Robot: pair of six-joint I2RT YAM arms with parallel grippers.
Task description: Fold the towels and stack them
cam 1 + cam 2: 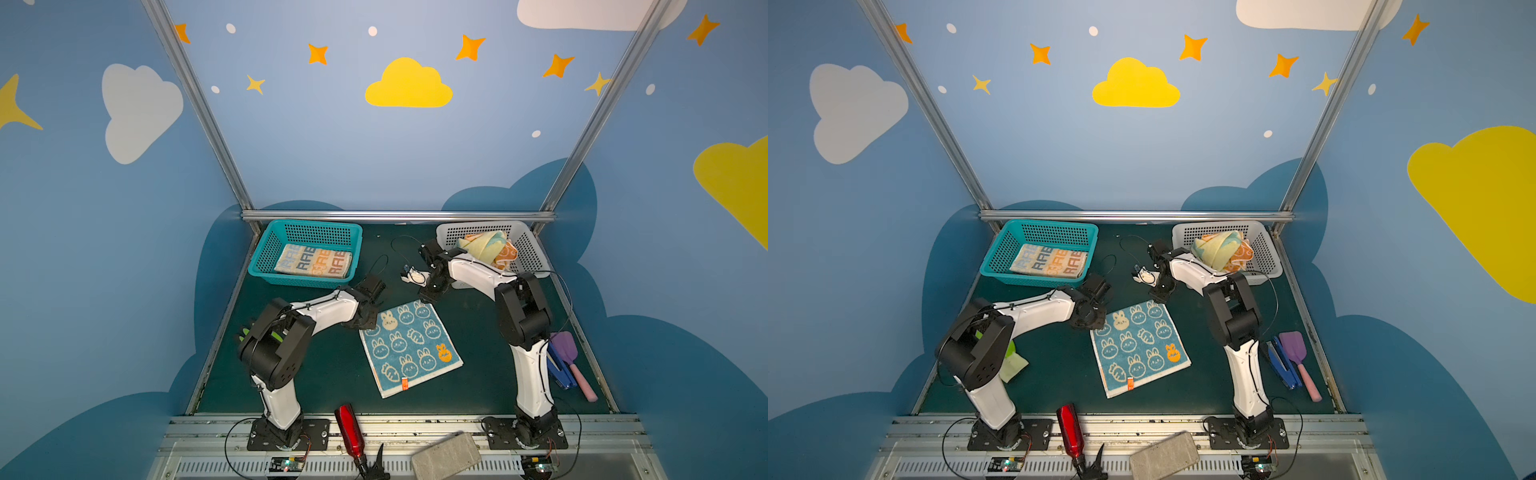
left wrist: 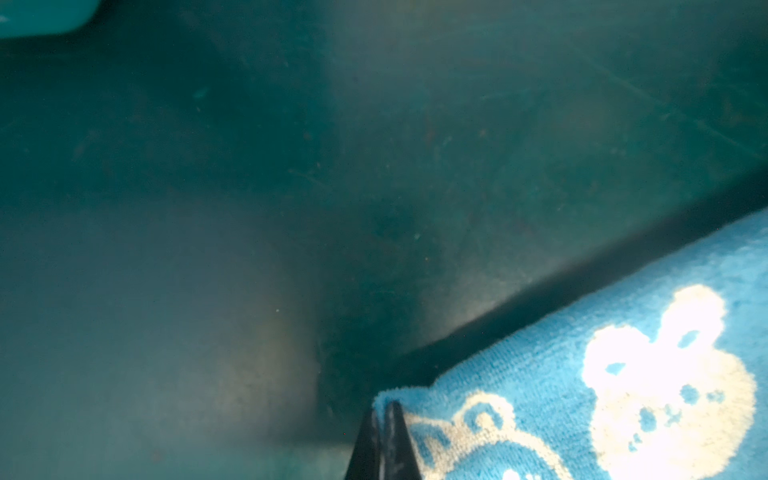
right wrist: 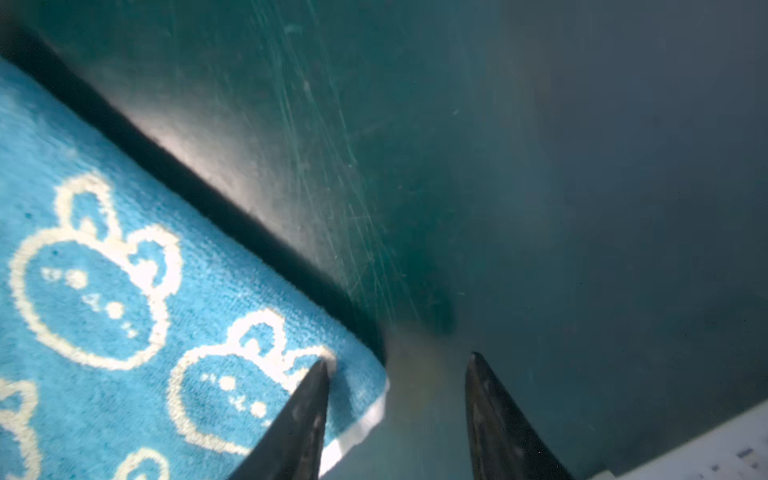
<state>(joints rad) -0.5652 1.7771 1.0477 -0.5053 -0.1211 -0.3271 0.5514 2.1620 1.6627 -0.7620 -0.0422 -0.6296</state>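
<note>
A blue towel [image 1: 409, 347] with white rabbits lies spread flat mid-table in both top views. My left gripper [image 2: 381, 406] is shut on its far left corner, which bunches up between the two black fingers. At the far right corner my right gripper [image 3: 399, 358] is open, one finger over the towel [image 3: 124, 291] and the other over the bare mat. A cream towel [image 1: 313, 261] with RABBIT letters lies folded in the teal basket [image 1: 266, 253]. A pale yellow and light blue towel [image 1: 484, 245] and an orange towel [image 1: 508, 253] sit crumpled in the white basket [image 1: 530, 249].
A red bottle [image 1: 349, 428] and a grey block [image 1: 446, 455] lie on the front rail. A blue stapler [image 1: 561, 370] and a purple spatula [image 1: 567, 349] lie at the right edge. A green glove [image 1: 1011, 353] sits behind the left arm. A small white device [image 1: 413, 274] on a cable is fixed to my right gripper.
</note>
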